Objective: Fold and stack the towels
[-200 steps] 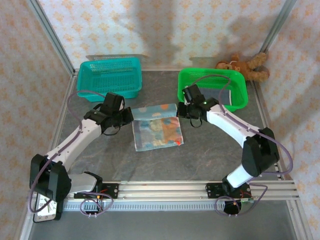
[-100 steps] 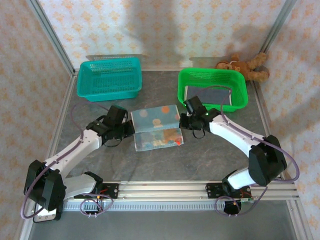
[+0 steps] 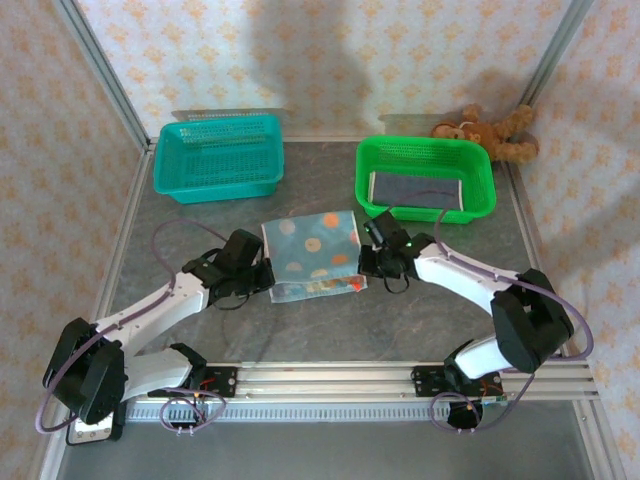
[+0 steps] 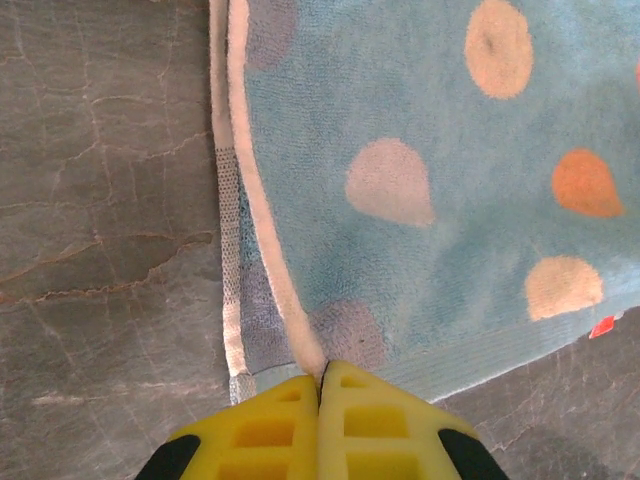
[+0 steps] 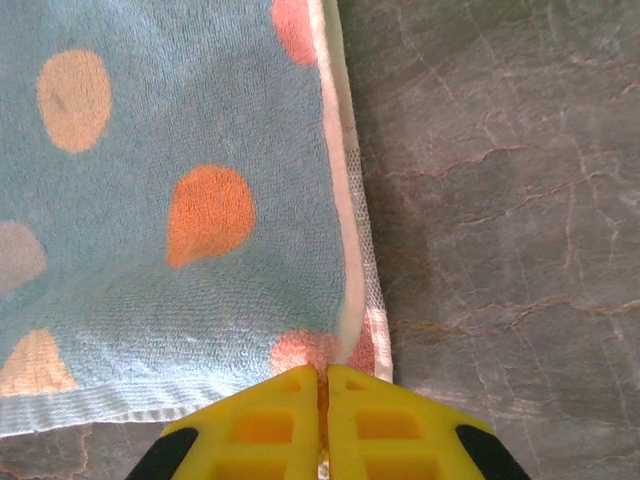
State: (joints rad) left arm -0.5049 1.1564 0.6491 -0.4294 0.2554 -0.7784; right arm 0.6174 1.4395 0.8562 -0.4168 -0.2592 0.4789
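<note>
Towel: we see the dotted towel (image 3: pixel 310 255) on the desk (image 3: pixel 420 310), left of and nearer than the green basket (image 3: pixel 425 146), doubled over.
Left tool (image 4: pixel 322 380): clenched on its corner farther from the basket.
Right tool (image 5: pixel 322 375): clenched on its corner closer to the basket.
Done: we judge the first fold almost laid.
In the basket: a dark flat cloth (image 3: pixel 415 188).
Left: release, next fold, stacking.

Bare table (image 3: pixel 330 325) is lying open between the dotted towel (image 3: pixel 310 250) and the arm bases. The teal basket (image 3: pixel 215 186) and green basket (image 3: pixel 420 147) are blocking the far side, leaving a clear lane between them. A teddy bear (image 3: pixel 490 132) is occupying the far right corner.
</note>
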